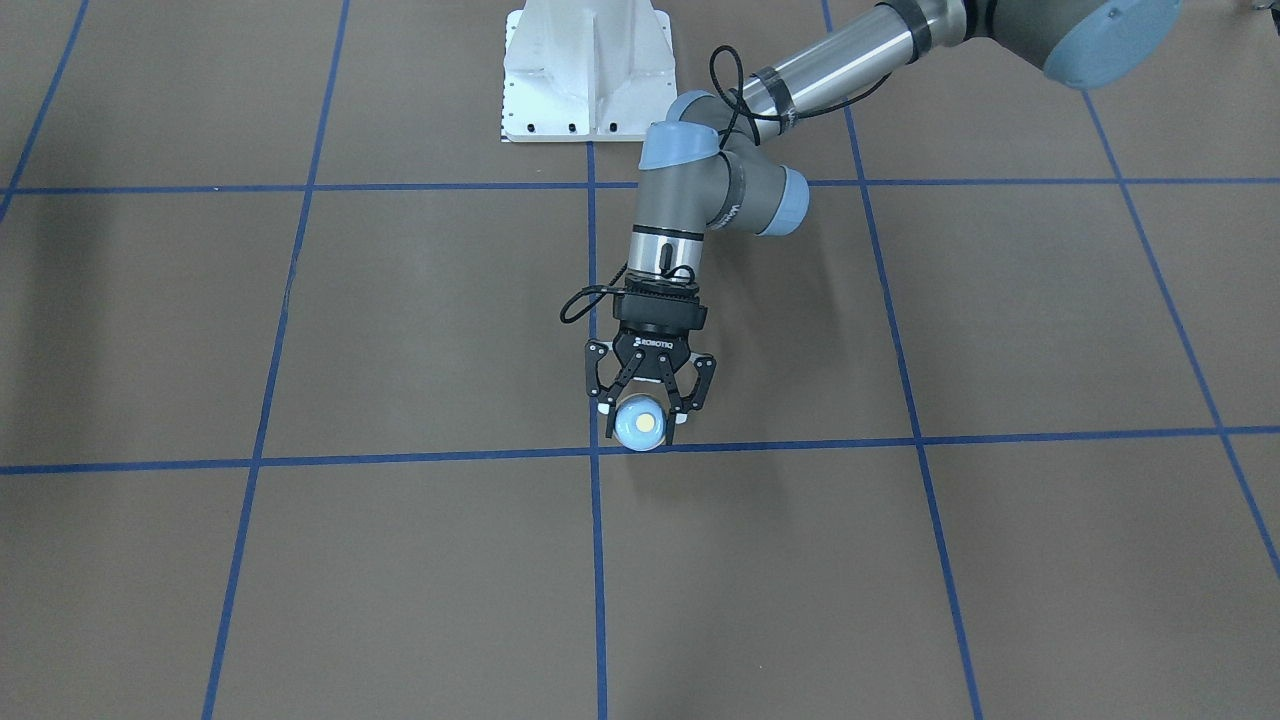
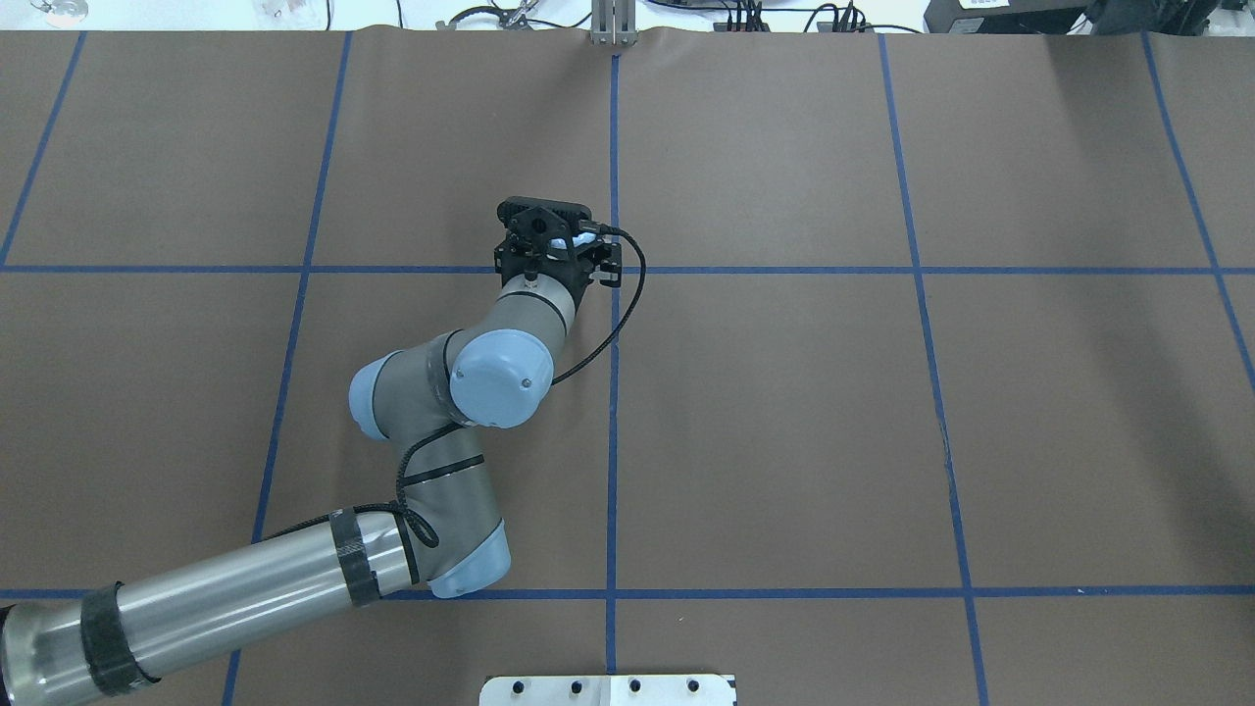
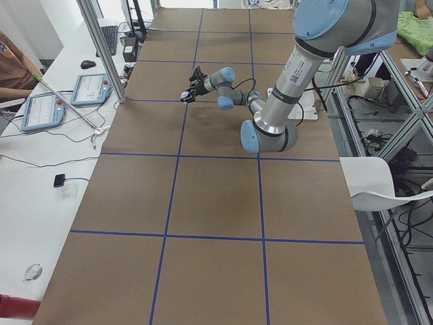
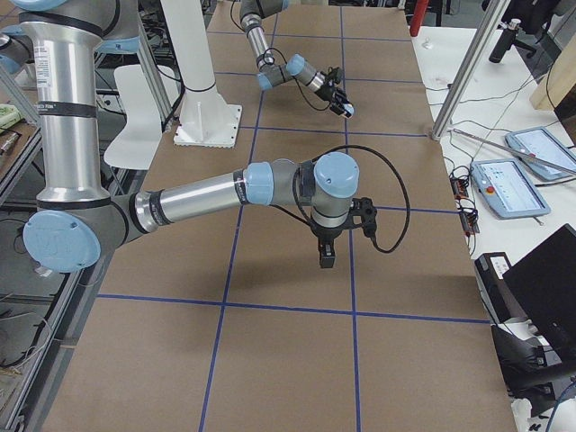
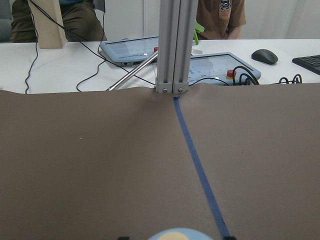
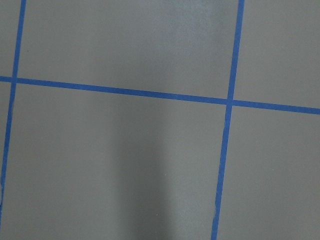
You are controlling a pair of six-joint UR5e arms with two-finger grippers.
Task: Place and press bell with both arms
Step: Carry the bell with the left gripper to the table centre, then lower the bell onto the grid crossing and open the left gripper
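Observation:
The light-blue bell (image 1: 640, 428) with its cream button sits between the fingers of my left gripper (image 1: 641, 413), which is shut on it, low over the blue tape crossing near the table's middle. The bell is clear of the table. The left wrist view shows only the bell's top (image 5: 175, 234) at the bottom edge. In the overhead view the left gripper (image 2: 549, 240) hides part of the bell. My right gripper (image 4: 326, 256) points down, raised over the table; it shows only in the exterior right view, and it is open. The right wrist view shows only table.
The brown table cover (image 1: 400, 330) carries a grid of blue tape lines. The white pedestal (image 1: 588, 70) stands at the robot's side. An aluminium post (image 5: 173, 47), tablets and cables lie beyond the far edge, where people sit.

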